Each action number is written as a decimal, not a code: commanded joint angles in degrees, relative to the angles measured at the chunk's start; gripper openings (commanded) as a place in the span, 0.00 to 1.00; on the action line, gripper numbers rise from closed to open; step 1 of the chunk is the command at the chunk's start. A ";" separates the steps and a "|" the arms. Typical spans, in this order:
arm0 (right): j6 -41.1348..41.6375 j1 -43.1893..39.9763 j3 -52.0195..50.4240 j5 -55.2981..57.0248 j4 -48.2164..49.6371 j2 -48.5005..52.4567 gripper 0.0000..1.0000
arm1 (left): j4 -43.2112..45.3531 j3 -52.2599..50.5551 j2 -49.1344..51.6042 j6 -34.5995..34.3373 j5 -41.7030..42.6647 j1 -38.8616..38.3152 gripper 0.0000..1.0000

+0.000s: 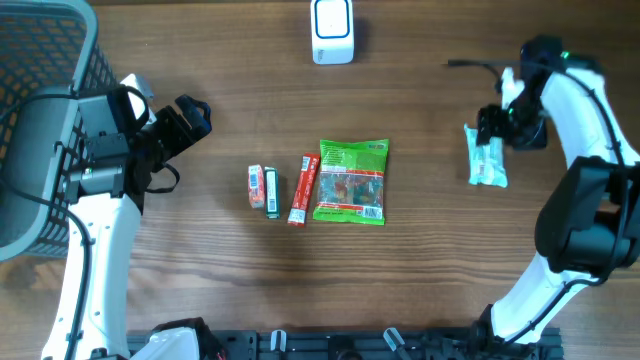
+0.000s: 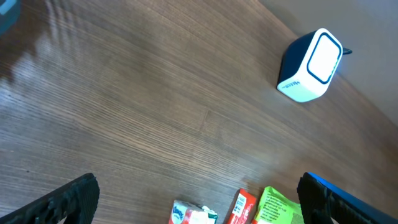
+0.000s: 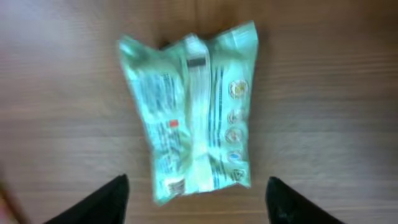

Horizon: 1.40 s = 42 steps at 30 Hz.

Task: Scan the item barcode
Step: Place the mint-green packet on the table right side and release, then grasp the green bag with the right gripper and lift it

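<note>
The right tool (image 3: 196, 182) hangs spread and empty over the pale green packet (image 3: 193, 112), which lies flat on the table (image 3: 336, 74) just ahead, long axis pointing away between the jaws (left tool (image 2: 198, 185), also spread, is well apart).

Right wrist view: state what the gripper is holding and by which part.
Nothing is held. The right gripper is open and clear of the pale green packet, which lies flat on the wood. The left gripper is open and empty.

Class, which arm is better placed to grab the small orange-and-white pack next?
Left: its open left gripper is nearer the small orange-and-white pack; the right gripper hangs above a pale green plastic packet.
</note>
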 commanded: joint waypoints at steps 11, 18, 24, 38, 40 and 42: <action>0.66 0.85 -7.34 -10.21 12.70 0.02 0.21 | 0.15 0.24 0.11 0.31 -0.33 0.22 1.00; 2.75 1.05 -11.67 1.16 15.43 -0.35 0.25 | 0.15 0.24 0.11 0.31 -0.31 0.22 1.00; 3.56 2.45 -4.39 -13.90 9.33 -2.58 0.31 | 0.15 0.24 0.11 0.31 -0.31 0.22 1.00; 0.76 28.65 -6.64 -17.70 12.13 -8.87 0.63 | 0.15 0.24 0.11 0.31 -0.31 0.22 1.00; -7.48 30.95 -8.55 -17.66 16.26 -8.70 0.63 | 0.15 0.24 0.11 0.31 -0.31 0.22 1.00; -16.74 31.95 -10.32 -17.64 18.88 -8.66 0.64 | 0.15 0.24 0.11 0.31 -0.31 0.22 1.00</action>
